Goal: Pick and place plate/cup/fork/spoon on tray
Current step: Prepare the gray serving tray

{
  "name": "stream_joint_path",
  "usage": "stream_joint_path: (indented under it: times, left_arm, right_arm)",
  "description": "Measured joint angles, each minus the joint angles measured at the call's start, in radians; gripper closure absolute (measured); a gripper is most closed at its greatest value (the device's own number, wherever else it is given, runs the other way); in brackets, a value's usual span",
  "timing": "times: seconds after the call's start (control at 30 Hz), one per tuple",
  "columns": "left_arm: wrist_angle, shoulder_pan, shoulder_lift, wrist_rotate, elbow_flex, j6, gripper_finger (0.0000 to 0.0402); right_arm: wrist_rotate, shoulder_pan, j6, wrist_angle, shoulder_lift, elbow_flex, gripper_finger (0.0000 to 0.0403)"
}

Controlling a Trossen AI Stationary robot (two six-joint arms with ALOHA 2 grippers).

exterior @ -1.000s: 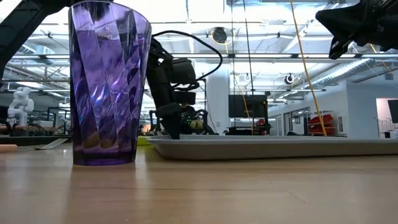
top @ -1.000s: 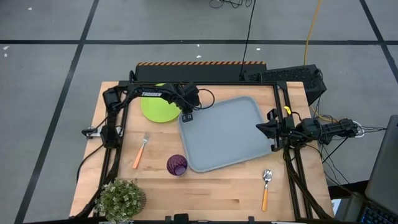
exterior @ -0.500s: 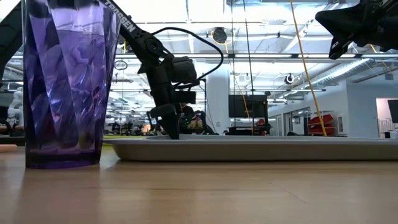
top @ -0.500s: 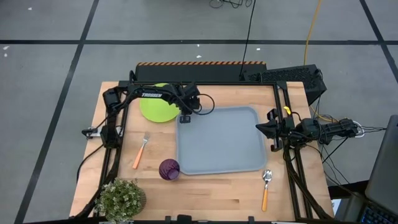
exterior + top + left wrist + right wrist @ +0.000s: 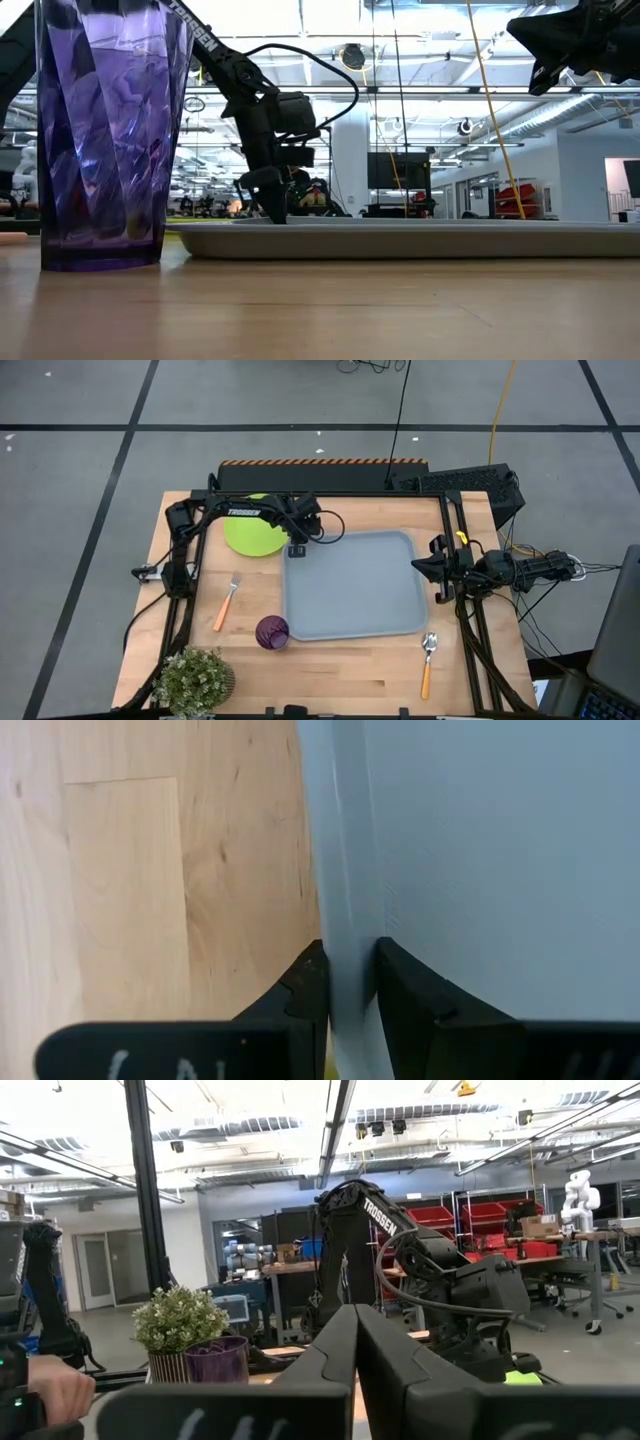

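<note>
1. Tray (image 5: 355,585) is lying flat at frame centre of the high view, long axis running left-right, squared to the bench (image 5: 330,670) edges.
2. Left gripper (image 5: 297,549) is sitting on the tray's upper-left corner; the left wrist view is showing its jaws (image 5: 350,995) pinching the raised rim (image 5: 345,870) between them, one finger inside the tray, one outside over bare wood. Narrow gap, holding the rim.
3. Plate (image 5: 255,530) is lying directly left of and just above that corner, partly under the left arm, very close to the jaws. Looks like the nearest piece for the left arm.
4. Cup (image 5: 272,631) is standing upright just off the tray's lower-left corner, looking to be touching or nearly touching the rim; can't tell which.
5. Fork (image 5: 227,603) is lying left of the cup, long axis near vertical in frame with a slight tilt, tines up, handle down. Also left-arm side.
6. Spoon (image 5: 427,663) is lying below the tray's lower-right corner, long axis vertical, bowl up toward the tray. Right arm is the nearer one.
7. Right gripper (image 5: 420,567) is hovering at the tray's right edge, above the bench per the low view, jaws closed and holding nothing.
8. Nothing is on the tray yet. My read: release the rim, then go for the plate.
9. Potted plant (image 5: 195,680) is sitting lower left, well clear.
</note>
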Motion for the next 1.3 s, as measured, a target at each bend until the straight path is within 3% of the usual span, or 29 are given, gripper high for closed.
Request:
stream_joint_path:
  times: [0.3,1.3]
  left_arm:
    - [-0.007,0.0,-0.001,0.0,0.001,0.054,0.0341]
    - [-0.117,0.0,-0.002,-0.001,0.002,0.021,0.0341]
  right_arm:
    - [0.0,0.0,0.0,-0.002,0.0,0.0,0.0403]
    - [0.0,0.0,0.004,-0.032,0.0,0.0,0.0403]
